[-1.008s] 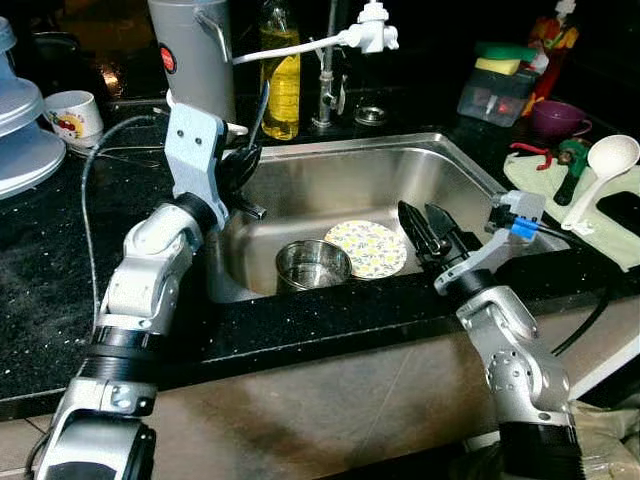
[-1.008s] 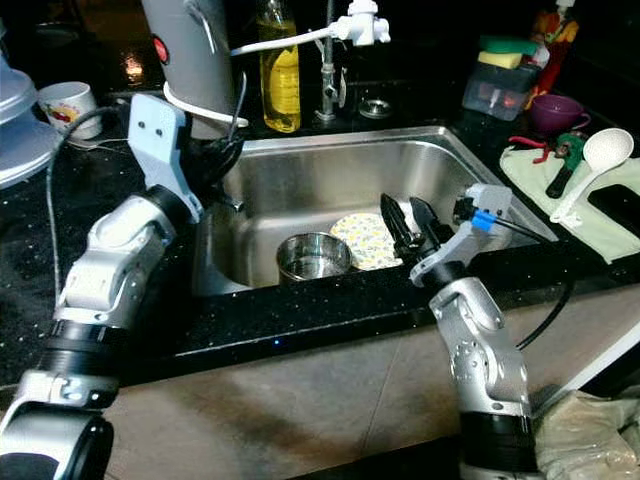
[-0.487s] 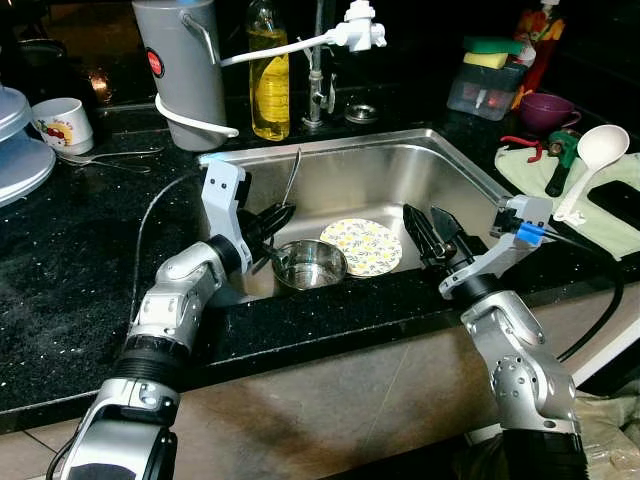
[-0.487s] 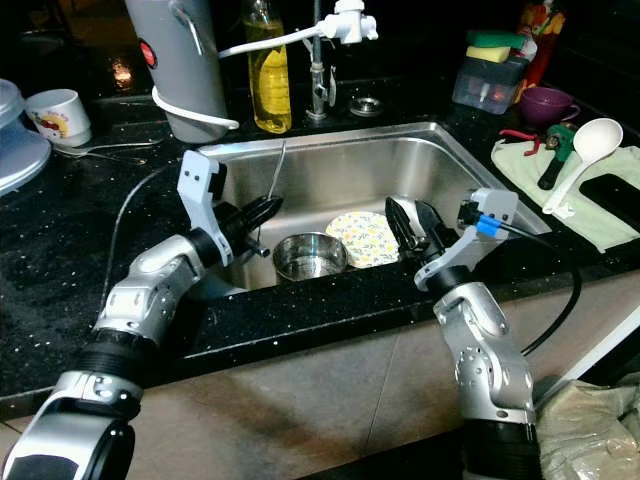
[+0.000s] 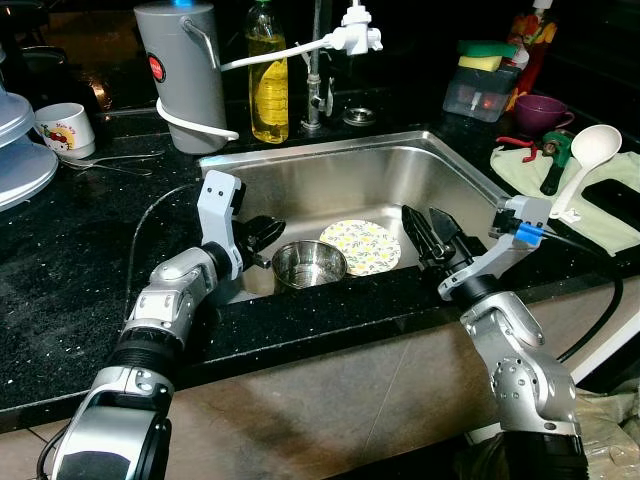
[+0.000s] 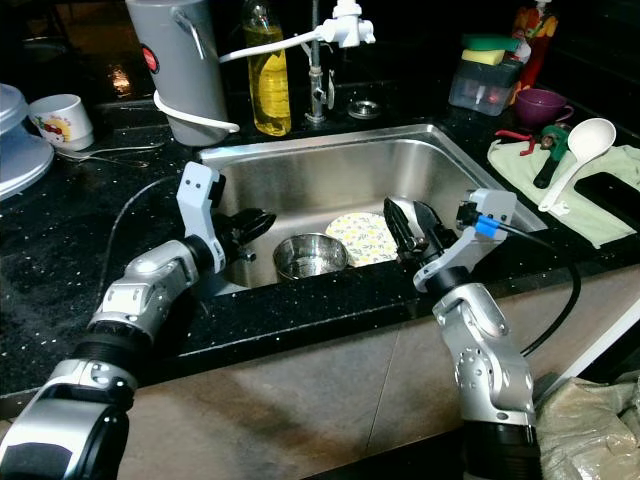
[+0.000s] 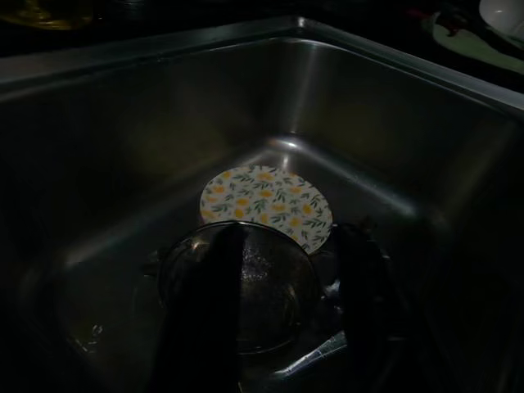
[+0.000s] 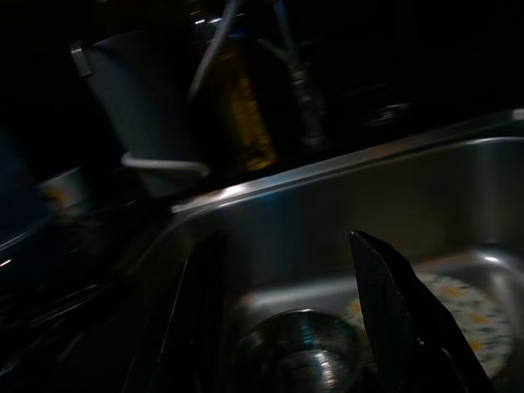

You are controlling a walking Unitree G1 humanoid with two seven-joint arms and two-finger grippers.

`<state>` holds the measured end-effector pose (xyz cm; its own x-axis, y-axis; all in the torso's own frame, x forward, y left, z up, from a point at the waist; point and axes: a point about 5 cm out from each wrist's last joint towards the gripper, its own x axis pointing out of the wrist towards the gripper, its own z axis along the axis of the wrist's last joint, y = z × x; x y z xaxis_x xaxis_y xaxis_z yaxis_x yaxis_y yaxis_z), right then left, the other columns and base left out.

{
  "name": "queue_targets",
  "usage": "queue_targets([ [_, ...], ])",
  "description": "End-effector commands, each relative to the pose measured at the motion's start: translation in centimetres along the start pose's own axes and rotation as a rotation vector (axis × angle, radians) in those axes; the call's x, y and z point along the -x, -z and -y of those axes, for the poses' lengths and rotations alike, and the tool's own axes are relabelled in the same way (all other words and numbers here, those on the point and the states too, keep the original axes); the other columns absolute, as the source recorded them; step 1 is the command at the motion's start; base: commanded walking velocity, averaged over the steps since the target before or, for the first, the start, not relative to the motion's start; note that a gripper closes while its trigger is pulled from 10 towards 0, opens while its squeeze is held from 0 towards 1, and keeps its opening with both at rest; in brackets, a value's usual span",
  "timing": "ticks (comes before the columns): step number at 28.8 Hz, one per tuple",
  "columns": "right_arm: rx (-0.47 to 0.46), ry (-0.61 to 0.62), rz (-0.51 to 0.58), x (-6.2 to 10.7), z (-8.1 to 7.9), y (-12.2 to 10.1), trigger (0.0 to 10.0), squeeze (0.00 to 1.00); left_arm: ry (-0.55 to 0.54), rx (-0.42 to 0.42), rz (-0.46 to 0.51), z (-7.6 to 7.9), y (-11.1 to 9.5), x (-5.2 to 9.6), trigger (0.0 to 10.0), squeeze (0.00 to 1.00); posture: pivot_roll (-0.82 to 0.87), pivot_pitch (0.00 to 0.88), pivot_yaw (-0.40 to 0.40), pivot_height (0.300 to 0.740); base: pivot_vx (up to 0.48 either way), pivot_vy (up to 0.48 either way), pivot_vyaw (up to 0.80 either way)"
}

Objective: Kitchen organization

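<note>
At the near edge of the steel sink [image 5: 470, 175], both arms reach over the black desk [image 5: 60, 270] rim. The left gripper [image 5: 262, 235] hovers over the basin at about counter height, at about 9 o'clock from the small steel bowl [image 5: 309, 264], just beside its rim; the left wrist view shows its two fingers [image 7: 209, 303] spread wide, with the bowl between and just beyond them and nothing held. The right gripper [image 5: 430, 232] hovers over the front rim at about 3 o'clock from the bowl, its fingers [image 8: 393, 303] also parted wide and empty, pointing into the basin.

The bowl stands upright on the sink floor near the front wall. Touching or slightly overlapping it at about 1 o'clock lies a flat round plate [image 5: 362, 246] with a yellow floral pattern. The far half of the basin floor is bare steel, giving open room behind both dishes.

Beyond the back rim stand a grey jug [image 5: 182, 75] at 11 o'clock, a bottle of yellow liquid [image 5: 265, 85] and the tap [image 5: 315, 70]. Farther right, a white ladle [image 5: 585, 165] lies on a pale cloth [image 5: 600, 215]; a purple cup [image 5: 545, 110] and a sponge box [image 5: 480, 85] sit behind. At far left is a white mug [image 5: 65, 128].
</note>
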<state>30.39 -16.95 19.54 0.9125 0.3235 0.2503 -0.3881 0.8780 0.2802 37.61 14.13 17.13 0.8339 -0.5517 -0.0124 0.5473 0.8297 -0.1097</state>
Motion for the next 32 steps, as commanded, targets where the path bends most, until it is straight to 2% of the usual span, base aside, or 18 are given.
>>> queue_targets([
  [1, 0.001, -0.041, -0.019, 0.2, -0.5, 0.1, 10.0, 0.00, -0.025, -0.013, -0.013, -0.5, -0.3, 0.1, 10.0, 1.00, -0.14, 0.000, -0.009, 0.740, 0.000, 0.000, 0.00],
  [6, -0.015, -0.106, -0.028, 0.2, -1.4, 0.3, 10.0, 0.00, -0.034, -0.034, 0.034, -0.5, -1.7, 0.1, 10.0, 1.00, -0.14, 0.000, -0.013, 0.740, 0.000, 0.000, 0.00],
  [7, -0.026, -0.139, -0.031, 0.2, -1.9, 0.3, 10.0, 0.00, -0.030, -0.040, 0.083, -0.3, -2.8, 0.2, 10.0, 1.00, -0.13, 0.000, -0.016, 0.740, 0.000, 0.000, 0.00],
  [8, -0.030, -0.153, -0.032, 0.2, -2.1, 0.3, 10.0, 0.00, -0.027, -0.044, 0.103, -0.1, -3.3, 0.3, 10.0, 0.95, -0.13, 0.000, -0.016, 0.740, 0.000, 0.000, 0.00],
  [9, -0.034, -0.170, -0.034, 0.2, -2.3, 0.4, 10.0, 0.00, -0.026, -0.050, 0.129, 0.0, -3.9, 0.4, 10.0, 0.00, -0.13, 0.000, -0.018, 0.740, 0.000, 0.000, 0.00],
  [11, -0.038, -0.187, -0.036, 0.2, -2.5, 0.4, 10.0, 0.00, -0.028, -0.055, 0.151, 0.1, -4.4, 0.7, 10.0, 0.00, -0.13, 0.000, -0.019, 0.740, 0.000, 0.000, 0.00],
  [13, -0.055, -0.240, -0.041, 0.3, -3.1, 0.4, 10.0, 0.00, -0.082, -0.105, 0.241, -0.2, -6.5, 2.0, 10.0, 0.00, -0.12, 0.000, -0.024, 0.740, 0.000, 0.000, 0.00],
  [15, -0.058, -0.251, -0.042, 0.3, -3.2, 0.4, 10.0, 0.00, -0.109, -0.127, 0.264, -0.4, -7.2, 2.5, 10.0, 0.00, -0.12, 0.000, -0.026, 0.740, 0.000, 0.000, 0.00],
  [16, -0.068, -0.266, -0.043, 0.4, -3.3, 0.4, 10.0, 0.00, -0.174, -0.163, 0.314, -0.8, -8.4, 3.6, 10.0, 0.00, -0.10, 0.000, -0.031, 0.740, 0.000, 0.000, 0.00],
  [18, -0.073, -0.291, -0.042, 0.4, -3.6, 0.5, 10.0, 0.00, -0.245, -0.210, 0.346, -1.0, -9.2, 4.7, 10.0, 0.00, -0.09, 0.000, -0.033, 0.740, 0.000, 0.000, 0.00],
  [19, -0.073, -0.291, -0.042, 0.4, -3.6, 0.5, 10.0, 0.00, -0.245, -0.210, 0.346, -1.0, -9.2, 4.7, 10.0, 0.00, -0.09, 0.000, -0.033, 0.740, 0.000, 0.000, 0.00],
  [20, -0.083, -0.316, -0.049, 0.5, -3.8, 0.6, 10.0, 0.00, -0.293, -0.257, 0.353, -0.9, -9.5, 5.4, 10.0, 0.00, -0.09, 0.000, -0.035, 0.740, 0.000, 0.000, 0.72],
  [21, -0.088, -0.344, -0.054, 0.5, -4.1, 0.6, 10.0, 0.00, -0.331, -0.290, 0.355, -0.7, -9.4, 6.0, 10.0, 0.00, -0.08, 0.000, -0.037, 0.740, 0.000, 0.000, 0.79],
  [27, -0.112, -0.398, -0.061, 0.6, -4.8, 0.9, 10.0, 0.00, -0.433, -0.311, 0.355, 0.1, -8.3, 7.5, 10.0, 0.00, -0.07, 0.000, -0.042, 0.740, 0.000, 0.000, 0.79],
  [29, -0.141, -0.430, -0.072, 0.8, -5.3, 1.3, 10.0, 0.00, -0.502, -0.289, 0.344, 0.8, -6.6, 8.5, 10.0, 0.00, -0.06, 0.000, -0.042, 0.740, 0.000, 0.000, 0.79],
  [30, -0.141, -0.430, -0.072, 0.8, -5.3, 1.3, 10.0, 0.00, -0.502, -0.289, 0.344, 0.8, -6.6, 8.5, 10.0, 0.00, -0.06, 0.000, -0.042, 0.740, 0.000, 0.000, 0.79],
  [32, -0.169, -0.432, -0.074, 1.0, -5.7, 1.7, 10.0, 0.00, -0.545, -0.265, 0.329, 1.8, -5.2, 9.3, 10.0, 0.00, -0.06, 0.000, -0.042, 0.740, 0.000, 0.000, 0.79],
])
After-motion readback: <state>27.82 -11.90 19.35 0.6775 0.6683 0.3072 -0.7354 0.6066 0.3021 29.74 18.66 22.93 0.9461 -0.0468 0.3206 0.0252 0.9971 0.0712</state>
